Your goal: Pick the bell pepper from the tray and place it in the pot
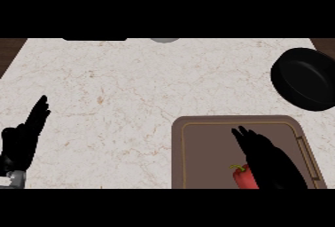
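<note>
A pale marbled counter fills most of the head view, with dark wood showing past its far corners. Near the counter's near right corner lies a brown tray with a raised rim; its near edge is cut off by the bottom of the view.

The bell pepper, red with a small green-yellow stem, lies on the tray toward its near edge. Only its left part shows; the rest is hidden under the right hand and cut off at the bottom. The right hand reaches over the tray from the near edge, fingers straight and fairly close together, pointing toward the tray's far side. It lies over the pepper's right side, and from here I cannot tell whether it touches it or hangs above it. Nothing is curled round the pepper.

The pot, black and round, stands at the counter's right edge, beyond the tray's far right corner and apart from it. Part of it runs out of the view on the right, and its inside is too dark to make out.

The left hand shows at the counter's left edge, fingers straight and pointing away, holding nothing, well apart from the tray.

At the counter's far edge a dark shape and a grey round shape are cut off; I cannot tell what they are.
</note>
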